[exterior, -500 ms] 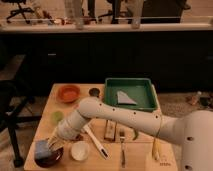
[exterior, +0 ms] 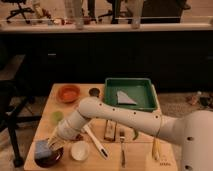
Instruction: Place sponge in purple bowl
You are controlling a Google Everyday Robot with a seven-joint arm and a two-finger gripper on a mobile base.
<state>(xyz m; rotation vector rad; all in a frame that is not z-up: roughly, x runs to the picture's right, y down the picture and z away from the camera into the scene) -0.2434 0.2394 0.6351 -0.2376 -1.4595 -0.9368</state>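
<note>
The blue sponge (exterior: 42,148) sits in or just over the dark purple bowl (exterior: 51,159) at the table's front left corner. My gripper (exterior: 54,143) is right at the sponge's right side, above the bowl's rim, with the white arm reaching in from the right. I cannot tell whether the gripper still holds the sponge. The arm hides part of the bowl.
On the wooden table (exterior: 45,125) there are a white bowl (exterior: 79,150), a white utensil (exterior: 95,141), a fork (exterior: 122,148), an orange bowl (exterior: 68,93), a small dark cup (exterior: 94,92), a green cup (exterior: 57,116) and a green tray (exterior: 111,95) holding a grey cloth (exterior: 125,97).
Nearly nothing differs. The gripper and sponge stay over the purple bowl at the front left corner.
</note>
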